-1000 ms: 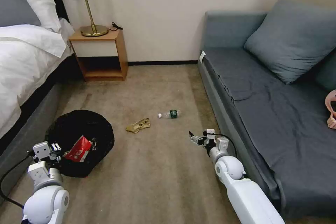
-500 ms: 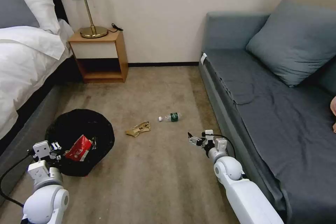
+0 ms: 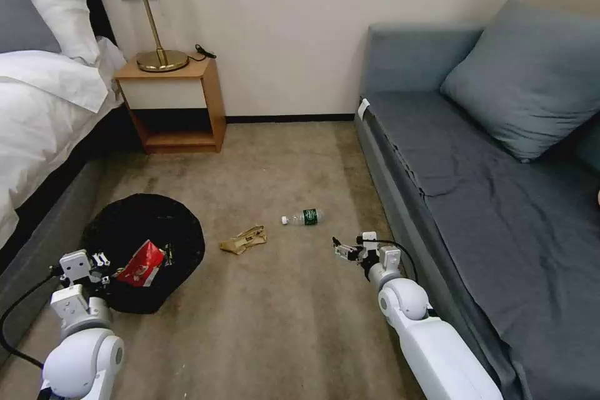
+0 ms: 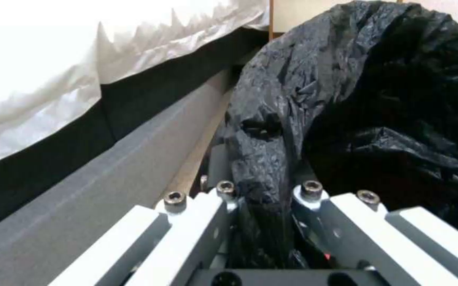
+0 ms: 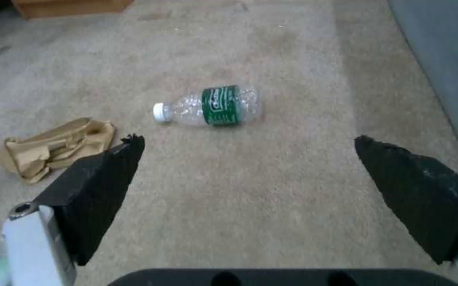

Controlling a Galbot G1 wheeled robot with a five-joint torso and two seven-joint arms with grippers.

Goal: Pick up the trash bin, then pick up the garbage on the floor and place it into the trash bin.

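We count one trash bin [image 3: 147, 244], round and lined with crinkly glossy black plastic, held up off the carpet beside the bed [image 3: 37, 112]. Our left pincer [image 3: 103, 265] is clamped on its near rim, bag film pinched between the fingers [image 4: 208, 222]. One crumpled red-and-white wrapper [image 3: 140, 264] lies inside. Two pieces lie on the floor: one crumpled tan paper [image 3: 244, 240] and one small clear ribbed bottle [image 5: 213, 106], white-capped, on its side; its green label's writing is unreadable. Our right pincer [image 5: 247, 169] hovers spread wide and empty, near the bottle.
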